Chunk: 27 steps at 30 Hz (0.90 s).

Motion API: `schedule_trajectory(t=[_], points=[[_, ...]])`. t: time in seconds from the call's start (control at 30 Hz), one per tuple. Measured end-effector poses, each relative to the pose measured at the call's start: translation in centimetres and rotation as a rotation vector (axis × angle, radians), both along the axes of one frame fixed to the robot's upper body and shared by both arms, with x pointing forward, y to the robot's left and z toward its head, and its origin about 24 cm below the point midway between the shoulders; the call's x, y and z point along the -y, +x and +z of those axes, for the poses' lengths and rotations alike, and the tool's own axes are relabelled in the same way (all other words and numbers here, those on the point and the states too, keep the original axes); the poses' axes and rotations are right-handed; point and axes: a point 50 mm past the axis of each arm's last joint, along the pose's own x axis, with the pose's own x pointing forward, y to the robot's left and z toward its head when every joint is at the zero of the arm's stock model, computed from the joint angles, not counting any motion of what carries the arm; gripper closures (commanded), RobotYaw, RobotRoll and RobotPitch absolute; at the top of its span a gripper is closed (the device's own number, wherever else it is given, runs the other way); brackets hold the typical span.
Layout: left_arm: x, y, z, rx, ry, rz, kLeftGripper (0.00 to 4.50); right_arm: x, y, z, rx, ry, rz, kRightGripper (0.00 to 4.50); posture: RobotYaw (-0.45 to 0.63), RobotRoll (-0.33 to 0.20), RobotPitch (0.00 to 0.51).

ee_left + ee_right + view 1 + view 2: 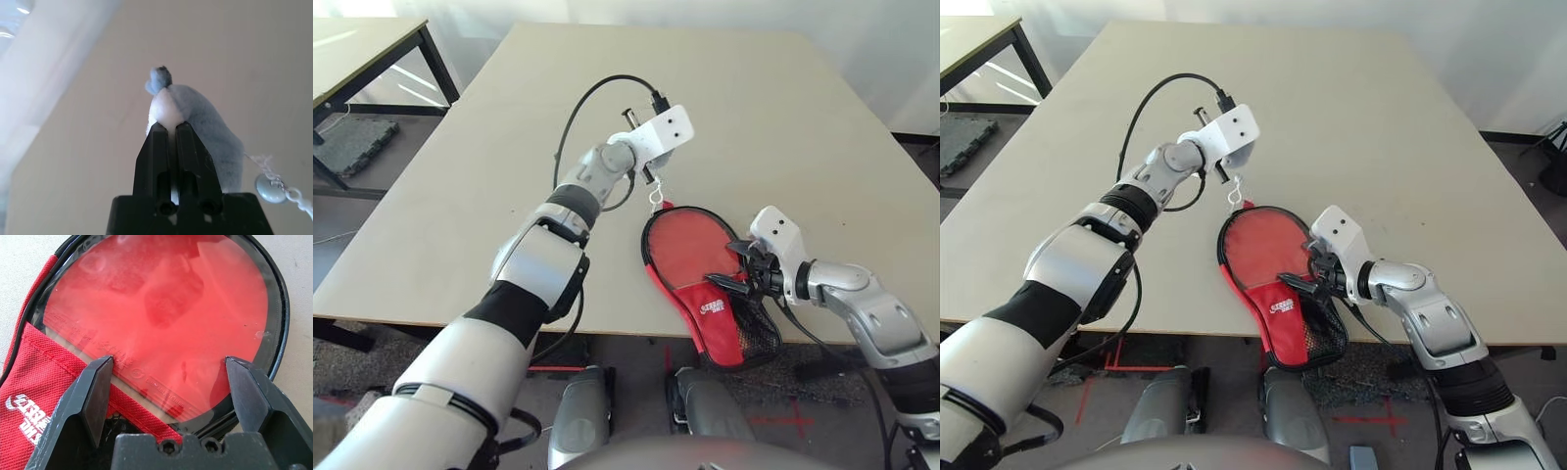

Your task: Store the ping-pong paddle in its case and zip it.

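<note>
the left gripper [168,128] was clenched on the plush whale [205,122] zip pull; the right gripper [168,382] was released over the ping-pong paddle [161,313]; the case [710,318] was best pinned while zipped.

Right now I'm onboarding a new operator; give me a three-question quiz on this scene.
1. True or false: the paddle lies inside the open case.
2. What is the left end effector shut on? A) whale charm B) paddle handle C) cable
3. Fill in: the right end effector is ____, over the paddle.

Key: 1 true; 2 A, the whale; 3 open.
</note>
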Motion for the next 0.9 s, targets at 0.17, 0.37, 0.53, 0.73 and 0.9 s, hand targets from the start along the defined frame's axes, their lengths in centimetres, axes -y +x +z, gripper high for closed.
schedule_trajectory(t=[0.17,0.37,0.53,0.73,0.9], points=[[2.6,-0.6,0.4,0.021,-0.030,-0.036,4.49,0.0,-0.3,0.1,0.009,0.010,-0.012,0.00,-0.14,0.000,0.142],[6.1,-1.9,0.6,0.032,-0.038,-0.122,4.49,-0.4,-0.4,0.2,0.022,0.019,-0.022,0.00,-0.18,0.000,0.142],[8.3,-3.1,0.2,0.000,-0.027,-0.216,4.49,-0.6,-0.4,0.2,0.024,0.029,-0.032,0.00,-0.18,0.000,0.143],[8.6,-3.7,-0.7,-0.107,-0.032,-0.338,3.22,-0.7,-0.4,0.2,0.022,0.039,-0.038,0.00,-0.16,0.000,0.142],[8.4,-3.8,-0.6,-0.201,-0.146,-0.386,1.23,-0.8,-0.4,0.2,0.021,0.040,-0.037,0.00,-0.13,0.000,0.134]])
